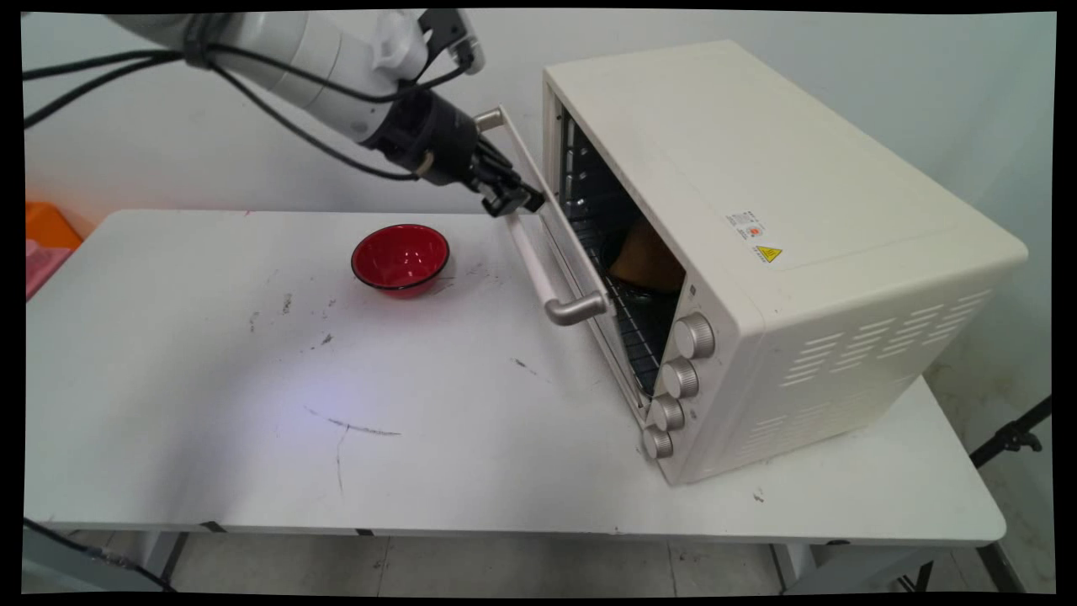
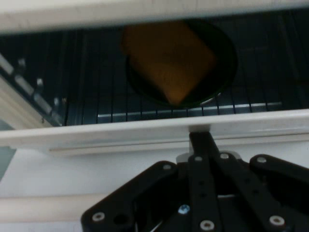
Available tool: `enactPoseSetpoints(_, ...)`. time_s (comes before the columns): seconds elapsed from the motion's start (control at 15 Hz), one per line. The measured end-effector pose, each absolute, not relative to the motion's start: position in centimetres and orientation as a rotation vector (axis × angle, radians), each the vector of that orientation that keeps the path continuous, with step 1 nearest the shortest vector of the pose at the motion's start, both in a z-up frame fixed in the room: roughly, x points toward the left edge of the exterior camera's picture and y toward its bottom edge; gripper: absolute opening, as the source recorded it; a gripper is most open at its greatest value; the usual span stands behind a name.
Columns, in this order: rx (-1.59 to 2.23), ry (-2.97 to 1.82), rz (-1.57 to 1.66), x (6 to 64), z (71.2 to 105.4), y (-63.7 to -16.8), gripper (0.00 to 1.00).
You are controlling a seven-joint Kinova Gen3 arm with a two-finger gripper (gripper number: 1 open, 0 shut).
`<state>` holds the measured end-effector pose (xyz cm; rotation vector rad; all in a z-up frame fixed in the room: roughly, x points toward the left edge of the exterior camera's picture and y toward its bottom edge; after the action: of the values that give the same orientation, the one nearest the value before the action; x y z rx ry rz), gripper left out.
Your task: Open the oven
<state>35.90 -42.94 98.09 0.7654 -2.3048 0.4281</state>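
Main and hand views of a white table (image 1: 210, 438) carrying a cream toaster oven (image 1: 799, 252) at the right, its four knobs (image 1: 678, 378) at the near front corner. A red bowl (image 1: 400, 258) stands empty, left of the oven and well apart from it. The oven's door (image 1: 576, 252), hinged along its bottom edge, stands ajar and tilted leftward, with its bar handle (image 1: 526, 244) on the outer face. The black gripper (image 1: 513, 200) is at the far part of the door's top edge, just beside the handle. It is closed and has hold of nothing.

Judging from the bottom hinge, any push or pull here is best kept square to the door's edge and led along the door's arc, so that contact does not slip sideways.

Both views look through the gap above the door's edge (image 2: 120, 133). The hand view shows a brown slice (image 2: 166, 58) on a dark round plate (image 2: 222, 72) on the wire rack (image 2: 270, 63). The main view shows just a brown corner of it, but alone places the bowl and the oven on the table.
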Motion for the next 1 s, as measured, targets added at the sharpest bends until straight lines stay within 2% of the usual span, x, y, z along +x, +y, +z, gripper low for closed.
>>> enactPoseSetpoints(1.0,0.730,-2.330,0.397,40.6,94.1,-39.6,0.00)
